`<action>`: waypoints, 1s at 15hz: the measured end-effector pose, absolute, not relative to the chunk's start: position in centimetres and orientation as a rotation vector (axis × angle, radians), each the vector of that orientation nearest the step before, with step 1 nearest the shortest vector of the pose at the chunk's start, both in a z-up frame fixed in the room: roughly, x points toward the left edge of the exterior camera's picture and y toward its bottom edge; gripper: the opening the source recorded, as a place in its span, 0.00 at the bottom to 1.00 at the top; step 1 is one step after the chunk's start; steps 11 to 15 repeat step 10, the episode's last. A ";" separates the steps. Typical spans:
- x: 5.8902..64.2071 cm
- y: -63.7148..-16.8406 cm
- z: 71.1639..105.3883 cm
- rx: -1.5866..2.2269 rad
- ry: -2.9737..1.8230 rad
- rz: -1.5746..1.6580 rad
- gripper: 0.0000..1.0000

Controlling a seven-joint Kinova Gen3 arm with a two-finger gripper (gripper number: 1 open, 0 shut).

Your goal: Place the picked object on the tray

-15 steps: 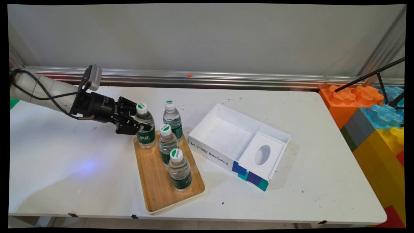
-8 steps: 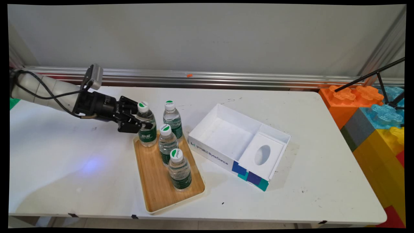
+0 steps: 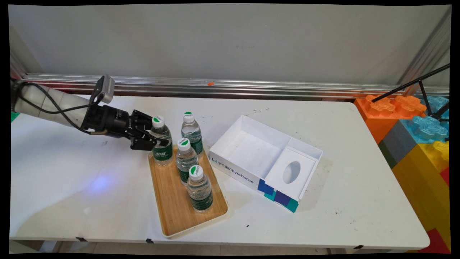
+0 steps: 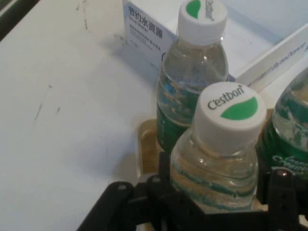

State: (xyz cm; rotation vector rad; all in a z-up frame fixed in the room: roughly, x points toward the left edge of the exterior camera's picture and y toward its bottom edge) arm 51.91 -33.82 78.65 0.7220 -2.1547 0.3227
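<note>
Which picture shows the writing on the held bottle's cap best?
The hand view: the held bottle's cap shows large in it, reading "Cestbon". The main view shows the cap only small, beside the tool.

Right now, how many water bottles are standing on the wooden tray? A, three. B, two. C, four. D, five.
C: four capped bottles stand on the wooden tray, and the gripper has its fingers around the far-left bottle, beside the far-right bottle, the middle bottle and the nearest bottle.

desk (image 3: 72,201): white, scuffed | wooden tray (image 3: 176,208): on desk, left of centre | white open box (image 3: 251,151): on desk, just right of tray
</note>
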 end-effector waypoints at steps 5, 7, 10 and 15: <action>52.2 -33.4 77.8 0.723 -2.166 0.312 0.00; 52.3 -33.2 77.5 0.716 -2.167 0.308 1.00; 52.3 -33.0 77.2 0.707 -2.170 0.302 1.00; 52.3 -33.0 77.2 0.707 -2.170 0.302 1.00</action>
